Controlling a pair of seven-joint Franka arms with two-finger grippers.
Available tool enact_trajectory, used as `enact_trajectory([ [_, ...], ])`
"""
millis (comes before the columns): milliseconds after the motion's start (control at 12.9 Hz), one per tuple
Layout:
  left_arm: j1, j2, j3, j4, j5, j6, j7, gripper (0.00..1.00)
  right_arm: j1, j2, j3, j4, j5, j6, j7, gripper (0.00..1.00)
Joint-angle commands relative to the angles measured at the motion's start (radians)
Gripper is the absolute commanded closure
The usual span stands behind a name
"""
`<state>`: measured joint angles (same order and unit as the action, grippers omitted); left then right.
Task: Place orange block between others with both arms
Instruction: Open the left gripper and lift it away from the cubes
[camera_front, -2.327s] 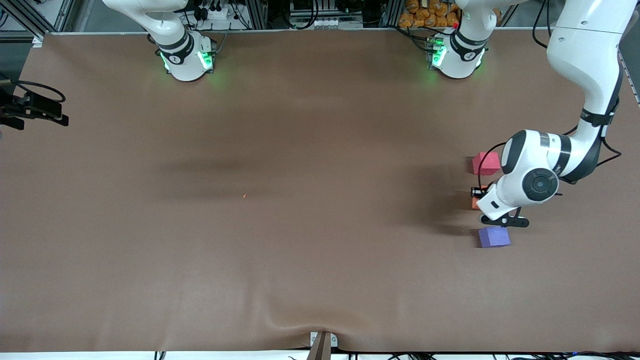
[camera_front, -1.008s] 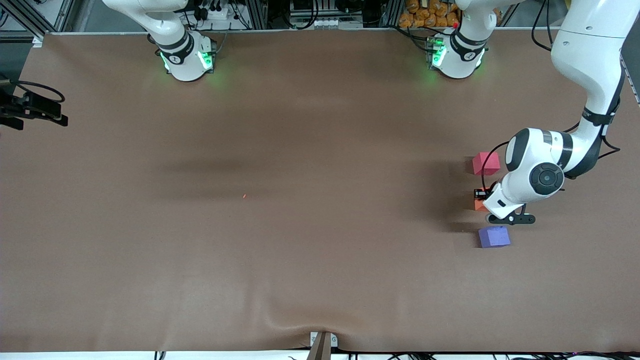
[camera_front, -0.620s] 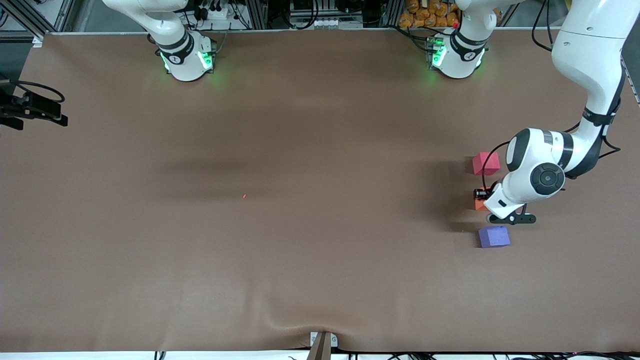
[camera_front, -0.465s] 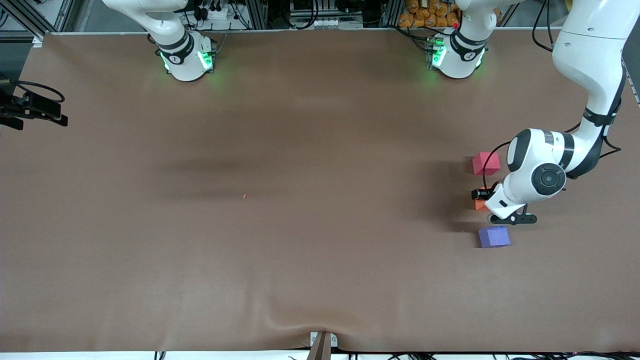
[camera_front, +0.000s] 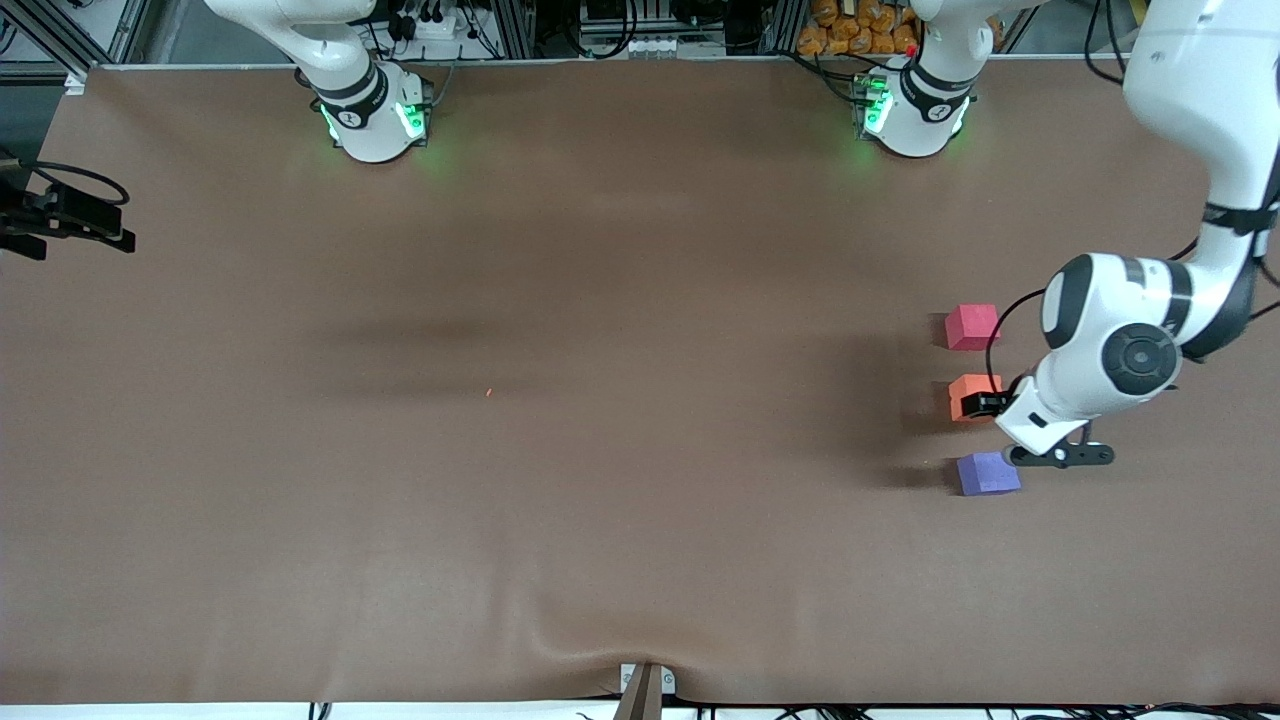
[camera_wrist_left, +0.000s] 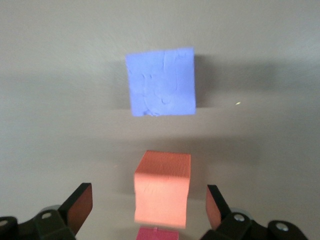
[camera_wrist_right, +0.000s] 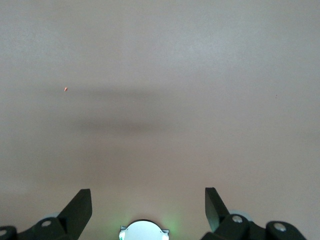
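The orange block (camera_front: 970, 397) rests on the brown table (camera_front: 600, 480) in a row with the others: the pinkish-red cube (camera_front: 971, 327) farther from the front camera and the purple cube (camera_front: 988, 473) nearer to it. My left gripper (camera_front: 1000, 408) hovers well above the orange block's edge toward the left arm's end, open. In the left wrist view the orange block (camera_wrist_left: 162, 192) stands between the spread fingers (camera_wrist_left: 80, 207) without touching them, with the purple cube (camera_wrist_left: 161, 82) and a sliver of the pinkish-red cube (camera_wrist_left: 156, 234) on either side of it. My right gripper (camera_wrist_right: 147, 207) waits open over bare table.
A tiny orange crumb (camera_front: 489, 392) lies mid-table. My black right gripper with its cable (camera_front: 70, 215) juts in at the right arm's end. The table cover wrinkles at the near edge (camera_front: 640, 650). Both arm bases (camera_front: 375, 115) stand along the farthest edge.
My left gripper has opened and let go of the orange block, then drawn up and toward the left arm's end of the table. The block stays between the two cubes. The right arm has not moved.
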<state>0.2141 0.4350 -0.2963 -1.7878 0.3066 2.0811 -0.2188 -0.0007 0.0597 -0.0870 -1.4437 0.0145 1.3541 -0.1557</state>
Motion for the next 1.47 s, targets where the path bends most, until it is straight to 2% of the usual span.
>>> enact_trajectory([
  [0,0.008,-0.018,-0.041,0.176,0.005,-0.189,-0.005,0.00,0.004,-0.003,-0.004,0.009,-0.015,-0.003,-0.013,0.00],
  [233,0.010,-0.041,-0.079,0.296,0.003,-0.303,-0.004,0.00,0.004,-0.003,-0.004,0.009,-0.016,-0.003,-0.013,0.00],
  [698,0.011,-0.203,-0.095,0.301,-0.116,-0.363,-0.017,0.00,0.004,-0.008,-0.005,0.028,-0.018,-0.009,-0.011,0.00],
  [1008,0.011,-0.269,-0.093,0.301,-0.207,-0.404,-0.021,0.00,0.004,-0.012,-0.008,0.031,-0.015,-0.016,-0.011,0.00],
  [1396,0.007,-0.311,-0.101,0.301,-0.244,-0.449,-0.083,0.00,-0.002,-0.011,-0.007,0.045,-0.013,-0.026,-0.030,0.00],
])
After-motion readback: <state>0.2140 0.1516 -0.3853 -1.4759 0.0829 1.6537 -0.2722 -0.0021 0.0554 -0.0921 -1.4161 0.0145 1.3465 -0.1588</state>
